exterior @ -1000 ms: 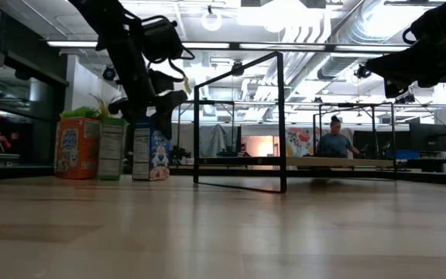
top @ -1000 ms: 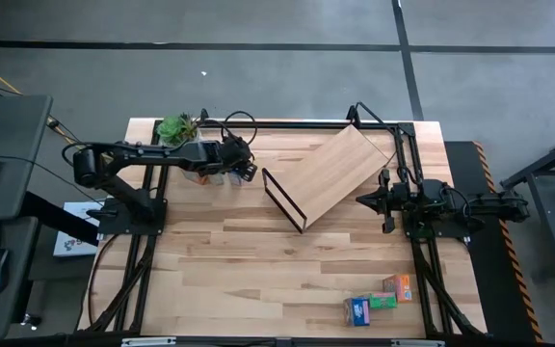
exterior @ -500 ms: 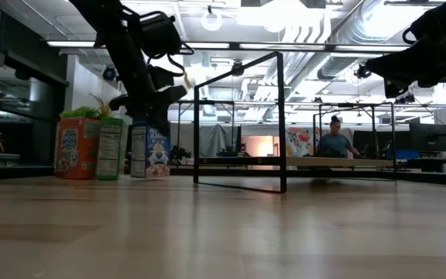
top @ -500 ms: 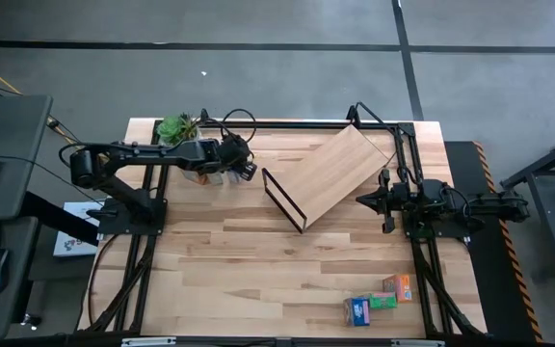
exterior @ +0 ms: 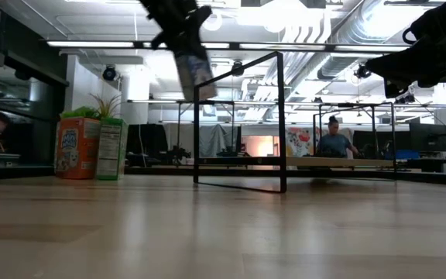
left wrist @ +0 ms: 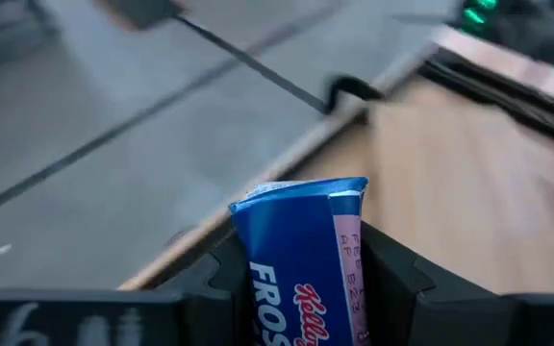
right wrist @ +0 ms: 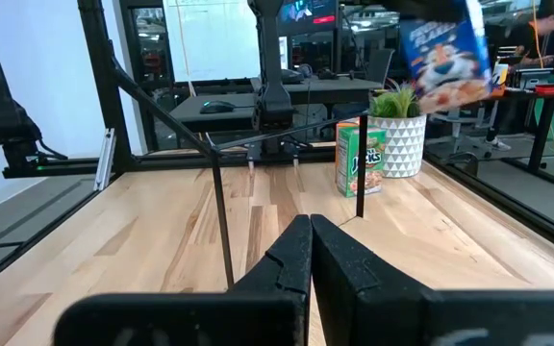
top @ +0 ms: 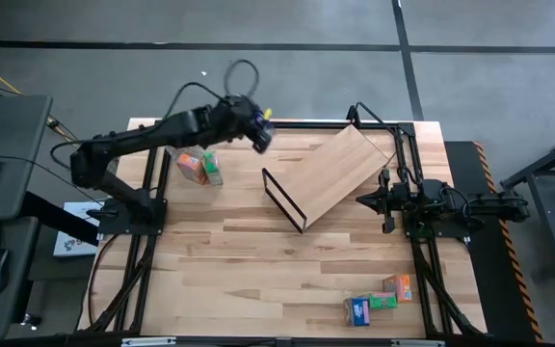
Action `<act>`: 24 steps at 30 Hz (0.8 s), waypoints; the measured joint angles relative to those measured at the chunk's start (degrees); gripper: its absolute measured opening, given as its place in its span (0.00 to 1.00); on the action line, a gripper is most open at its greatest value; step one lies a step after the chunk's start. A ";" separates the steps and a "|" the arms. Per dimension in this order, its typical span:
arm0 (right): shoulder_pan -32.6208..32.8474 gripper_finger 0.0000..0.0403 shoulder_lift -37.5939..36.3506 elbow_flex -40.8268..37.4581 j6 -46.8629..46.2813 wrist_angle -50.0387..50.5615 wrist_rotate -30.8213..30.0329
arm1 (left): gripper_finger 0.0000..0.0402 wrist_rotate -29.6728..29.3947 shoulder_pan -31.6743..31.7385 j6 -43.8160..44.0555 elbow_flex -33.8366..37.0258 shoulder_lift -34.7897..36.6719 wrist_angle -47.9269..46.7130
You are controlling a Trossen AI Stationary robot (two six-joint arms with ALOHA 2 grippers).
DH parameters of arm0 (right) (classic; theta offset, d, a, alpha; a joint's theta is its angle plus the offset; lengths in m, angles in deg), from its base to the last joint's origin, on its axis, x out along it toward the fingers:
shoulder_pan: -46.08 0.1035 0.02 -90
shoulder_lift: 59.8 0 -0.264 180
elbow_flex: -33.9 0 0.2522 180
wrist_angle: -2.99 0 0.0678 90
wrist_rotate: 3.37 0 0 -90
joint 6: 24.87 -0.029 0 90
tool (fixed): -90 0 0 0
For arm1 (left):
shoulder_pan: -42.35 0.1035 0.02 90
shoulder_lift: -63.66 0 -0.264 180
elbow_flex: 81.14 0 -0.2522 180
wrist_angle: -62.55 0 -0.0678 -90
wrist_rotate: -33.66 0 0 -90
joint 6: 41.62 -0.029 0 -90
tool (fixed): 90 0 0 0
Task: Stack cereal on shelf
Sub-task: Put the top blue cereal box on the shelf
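Item: small blue cardboard cereal box (left wrist: pixel 306 264), clenched in left gripper (top: pixel 258 130) fingers (right's pressed together, idle); we advise level carriage toward light-wood black-framed shelf (top: pixel 340 172).

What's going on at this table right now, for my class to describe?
The left end effector holds a blue cereal box in the air near the shelf, which stands upright on the table. Two more boxes stand by the potted plant, and three sit at the near edge. The right end effector waits, shut.
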 joint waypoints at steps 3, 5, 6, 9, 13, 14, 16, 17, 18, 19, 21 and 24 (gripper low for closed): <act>0.01 0.00 0.00 0.01 0.00 -0.01 0.00 | 0.30 3.82 -3.11 -1.61 -3.19 -3.79 -3.46; 0.01 0.00 0.01 0.01 0.00 -0.01 0.00 | 0.30 7.16 -4.80 -1.85 -4.02 -6.18 -4.60; 0.01 0.00 -0.01 0.01 0.00 -0.01 0.00 | 0.30 8.85 -5.70 -1.79 -4.06 -7.31 -4.47; 0.01 0.00 0.01 0.01 0.02 -0.01 0.00 | 0.30 10.29 -7.76 -1.45 -4.08 -10.16 -2.35; 0.01 0.00 -0.01 -0.01 0.00 -0.01 0.00 | 0.30 9.82 -9.31 -1.37 -4.10 -12.18 -0.51; 0.01 0.00 0.00 0.00 0.00 -0.01 0.00 | 0.30 9.78 -9.54 -1.10 -4.10 -12.46 -0.47; 0.00 0.00 -0.01 -0.01 0.00 0.00 0.00 | 0.30 9.62 -9.81 -0.87 -4.10 -12.62 -0.85; 0.00 0.00 -0.01 -0.01 0.00 -0.01 0.00 | 0.30 9.58 -9.81 -0.87 -4.11 -12.58 -0.97; 0.01 0.00 0.00 0.01 0.00 -0.01 0.00 | 0.30 9.58 -9.81 -0.84 -4.22 -12.74 -1.07; 0.01 0.00 0.00 0.00 0.00 -0.01 0.00 | 0.30 9.58 -9.90 -0.80 -4.25 -13.01 -1.00; 0.01 0.00 0.00 0.00 0.01 -0.01 0.00 | 0.30 9.45 -9.98 -0.85 -4.19 -13.63 -1.25; 0.01 0.00 0.01 -0.01 0.00 -0.01 0.00 | 0.30 9.60 -10.00 -0.83 -4.19 -15.52 -0.21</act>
